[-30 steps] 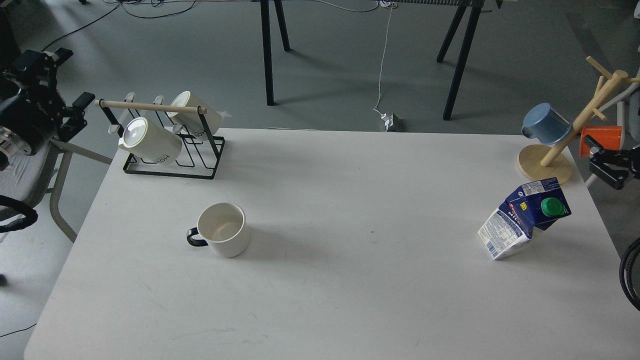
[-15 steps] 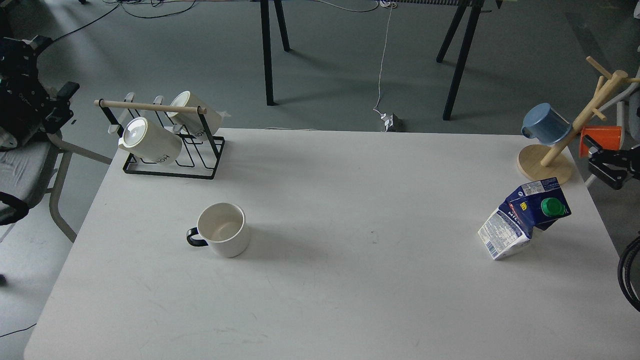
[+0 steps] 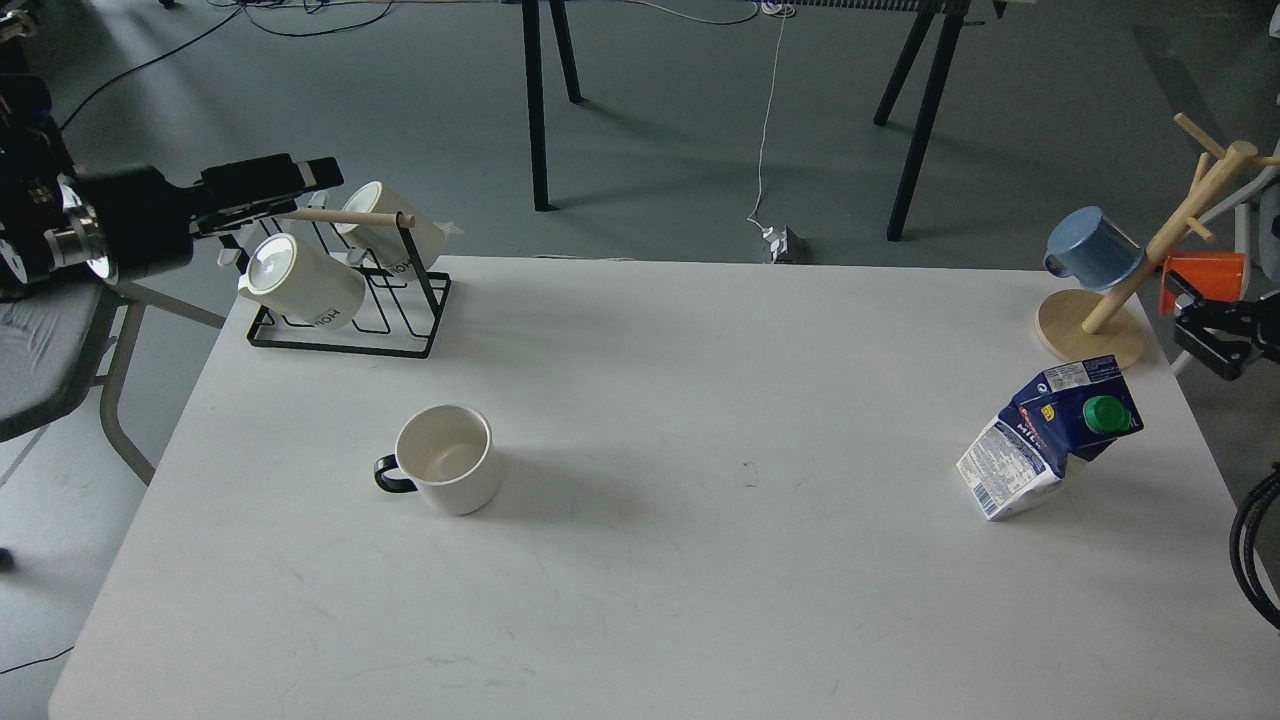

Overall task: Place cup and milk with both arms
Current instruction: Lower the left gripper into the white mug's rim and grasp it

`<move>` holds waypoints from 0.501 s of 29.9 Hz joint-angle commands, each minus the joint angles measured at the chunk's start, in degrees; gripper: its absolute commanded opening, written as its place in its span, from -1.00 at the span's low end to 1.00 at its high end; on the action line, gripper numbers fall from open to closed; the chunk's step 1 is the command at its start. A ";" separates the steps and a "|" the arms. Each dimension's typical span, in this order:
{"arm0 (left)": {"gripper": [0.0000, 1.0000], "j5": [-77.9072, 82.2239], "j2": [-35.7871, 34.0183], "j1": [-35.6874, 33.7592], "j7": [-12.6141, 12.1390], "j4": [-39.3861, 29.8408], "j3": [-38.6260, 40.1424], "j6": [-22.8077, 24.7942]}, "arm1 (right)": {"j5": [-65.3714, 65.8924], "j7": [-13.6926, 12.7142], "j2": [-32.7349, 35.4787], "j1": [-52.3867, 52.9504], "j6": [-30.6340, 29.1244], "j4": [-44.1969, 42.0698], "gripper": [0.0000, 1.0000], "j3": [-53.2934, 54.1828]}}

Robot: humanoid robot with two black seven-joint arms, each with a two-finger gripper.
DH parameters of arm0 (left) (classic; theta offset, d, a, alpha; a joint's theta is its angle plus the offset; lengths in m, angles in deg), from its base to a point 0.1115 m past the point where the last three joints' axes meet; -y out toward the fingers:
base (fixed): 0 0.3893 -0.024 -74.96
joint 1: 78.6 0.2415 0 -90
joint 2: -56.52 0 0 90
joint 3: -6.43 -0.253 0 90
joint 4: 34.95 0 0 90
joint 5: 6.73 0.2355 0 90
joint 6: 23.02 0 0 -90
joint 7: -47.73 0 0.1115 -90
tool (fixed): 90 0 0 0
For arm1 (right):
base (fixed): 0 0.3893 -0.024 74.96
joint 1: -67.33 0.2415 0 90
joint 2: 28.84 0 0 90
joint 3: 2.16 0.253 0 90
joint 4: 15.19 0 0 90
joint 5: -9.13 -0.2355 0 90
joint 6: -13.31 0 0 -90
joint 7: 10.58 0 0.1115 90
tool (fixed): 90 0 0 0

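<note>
The cup point(image 3: 447, 458), a white mug with a black loop handle pointing left, stands upright on the left half of the white table point(image 3: 700, 600). The milk carton point(image 3: 1047, 437), blue and white with a green cap, stands on the right half and looks tilted. My left gripper point(image 3: 318, 186) hovers over the table's far left corner, above the black mug rack, far behind the cup, and its fingers look apart. My right gripper point(image 3: 1181, 312) is off the table's right edge, behind the milk, with its jaws apart and empty.
A black wire rack point(image 3: 345, 320) with a wooden rod holds two large white lettered mugs at the far left corner. A wooden mug tree point(image 3: 1092, 325) with a blue cup point(image 3: 1092, 250) stands at the far right corner. An orange object point(image 3: 1203, 275) lies beyond it.
My left arm has swung in from the left edge, so its gripper now reaches over the mug rack. The right gripper has barely moved. The cup and milk are still.
</note>
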 commanded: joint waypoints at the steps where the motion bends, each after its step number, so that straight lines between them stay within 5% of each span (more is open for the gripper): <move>1: 1.00 13.19 4.04 1.10 -0.01 -0.99 -0.14 -0.02 | 0.00 0.00 0.36 -0.08 0.00 -0.62 0.98 -0.09; 15: 0.99 24.12 13.02 8.75 -0.01 4.99 -0.58 -0.02 | 0.00 0.00 0.54 -0.70 0.00 -1.06 0.98 -0.27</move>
